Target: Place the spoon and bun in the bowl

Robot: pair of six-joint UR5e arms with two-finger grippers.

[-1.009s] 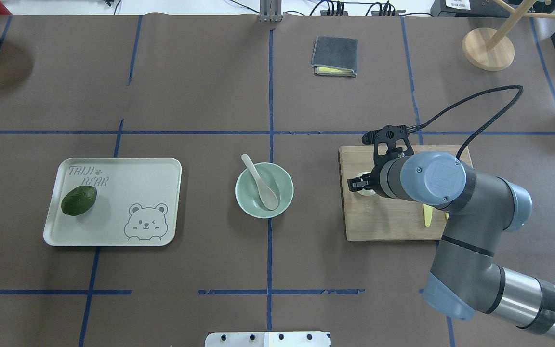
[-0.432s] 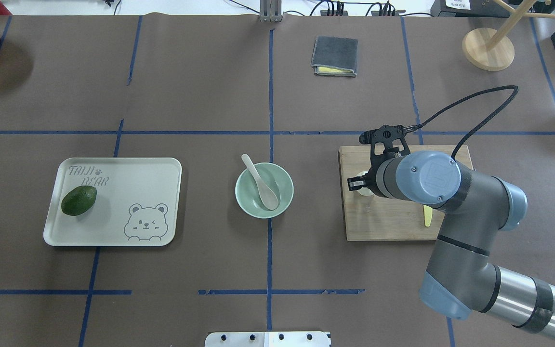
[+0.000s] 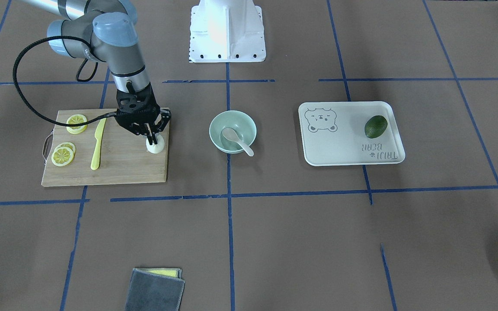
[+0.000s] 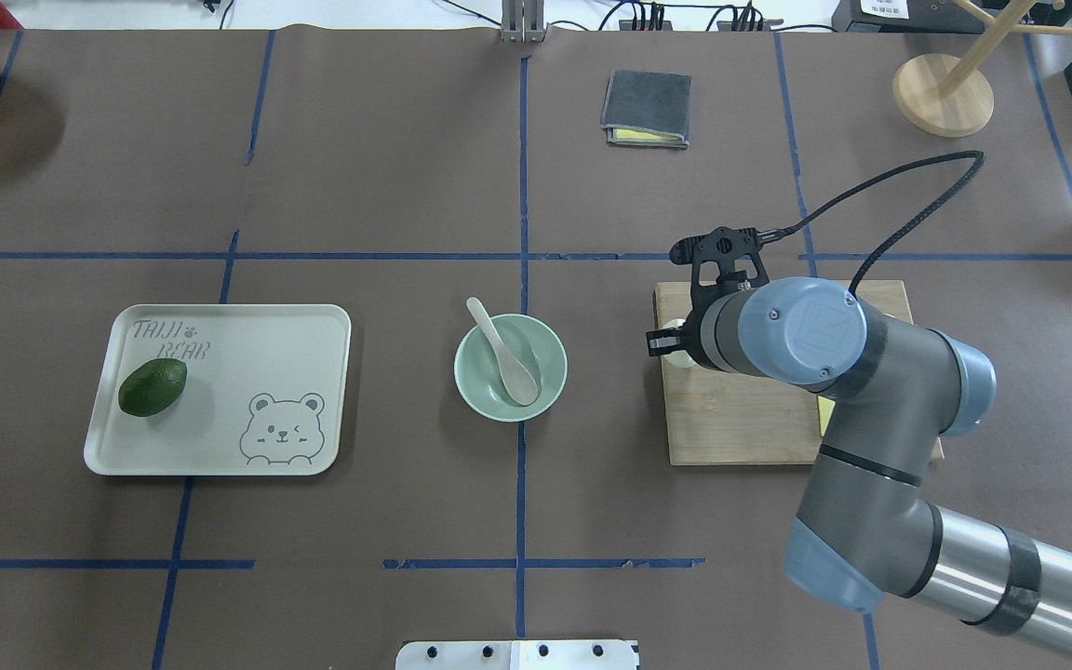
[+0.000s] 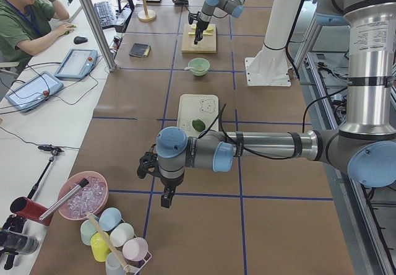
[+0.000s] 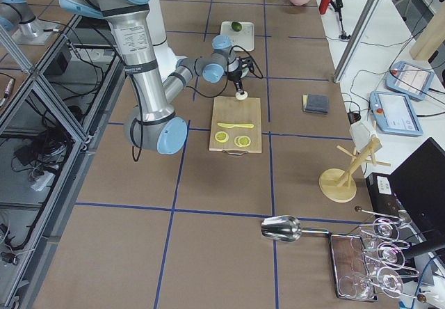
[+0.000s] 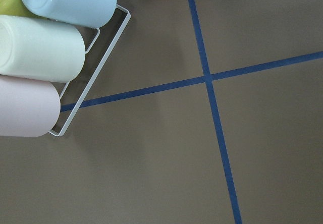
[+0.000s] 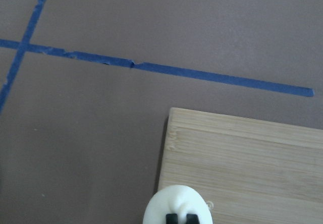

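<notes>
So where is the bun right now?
Front-facing view, left side: the bun sits pinched in the right gripper above the edge of the cutting board nearest the bowl.

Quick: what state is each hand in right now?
Right hand: closed on the bun.
Left hand: cannot be told, as it shows only in the exterior left view.

Seen from overhead, bare brown table paper lies at 9 o'clock of the right gripper (image 3: 150, 139), between the cutting board (image 4: 741, 428) and the bowl (image 4: 547, 368). The spoon (image 4: 500, 350) crosses the bowl's left half (handle overhanging the rim at 11 o'clock); its 3 o'clock side is open.
</notes>
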